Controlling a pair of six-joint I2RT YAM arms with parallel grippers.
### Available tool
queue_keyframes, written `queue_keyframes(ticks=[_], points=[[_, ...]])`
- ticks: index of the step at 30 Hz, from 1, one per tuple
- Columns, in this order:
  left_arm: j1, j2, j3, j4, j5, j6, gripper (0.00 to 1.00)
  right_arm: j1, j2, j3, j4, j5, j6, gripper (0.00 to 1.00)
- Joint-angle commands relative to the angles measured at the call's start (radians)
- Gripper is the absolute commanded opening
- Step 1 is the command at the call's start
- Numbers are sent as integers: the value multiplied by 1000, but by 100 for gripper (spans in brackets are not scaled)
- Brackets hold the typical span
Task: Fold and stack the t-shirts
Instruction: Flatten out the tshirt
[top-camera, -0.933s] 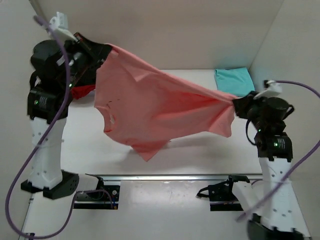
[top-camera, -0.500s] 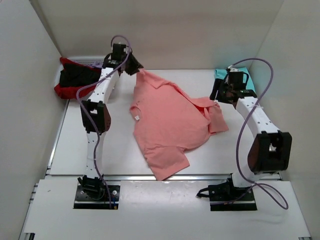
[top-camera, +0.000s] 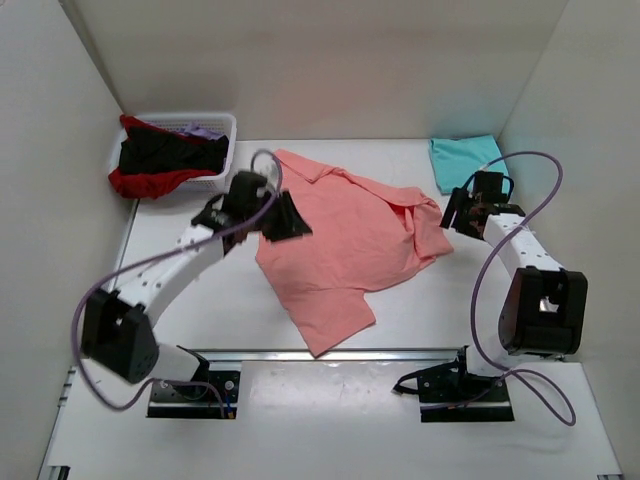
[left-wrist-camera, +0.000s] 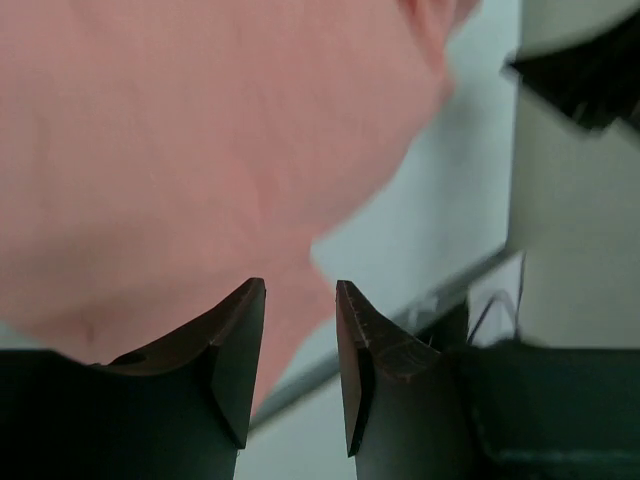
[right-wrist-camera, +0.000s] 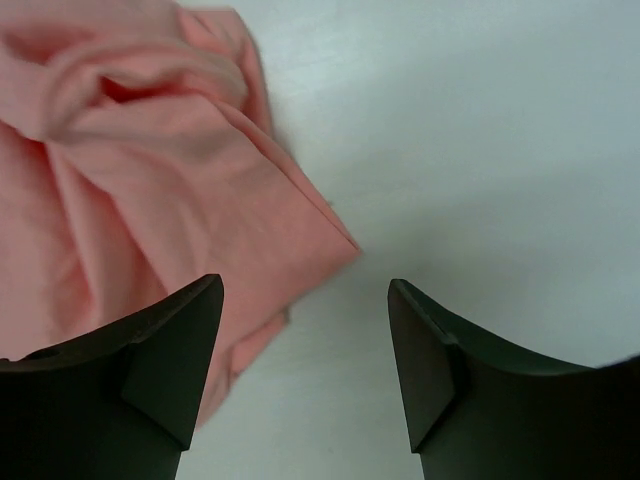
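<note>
A salmon-pink t-shirt (top-camera: 345, 240) lies spread and rumpled on the white table, collar towards the left. My left gripper (top-camera: 296, 222) hovers over its left edge, open, with nothing between the fingers; in the left wrist view the gripper (left-wrist-camera: 300, 300) has the pink cloth (left-wrist-camera: 200, 150) just beyond it. By the shirt's crumpled hem my right gripper (top-camera: 452, 213) stands wide open over bare table (right-wrist-camera: 305, 300). A folded turquoise t-shirt (top-camera: 465, 160) lies at the back right. Black (top-camera: 160, 155), red (top-camera: 135, 183) and lilac (top-camera: 200, 130) shirts fill the basket.
The white slatted basket (top-camera: 226, 125) stands at the back left corner. White walls close in the table on the left, back and right. A metal rail (top-camera: 340, 352) runs along the near edge, with both arm bases just in front of it.
</note>
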Motion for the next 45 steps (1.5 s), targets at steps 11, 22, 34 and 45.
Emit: queue_keyframes(ticks=[11,22,34,45], points=[[-227,-117,-598,110,-7,-112,48,-21,116,-14,1,42,24,64],[81,189,-446,52,-170,-23,44,-9,159,-44,0,45,44,65],[98,143,-299,-48,-123,5,60,77,297,36,-97,13,52,40],[32,-96,-512,-78,-103,-17,60,102,282,35,-155,30,73,0]])
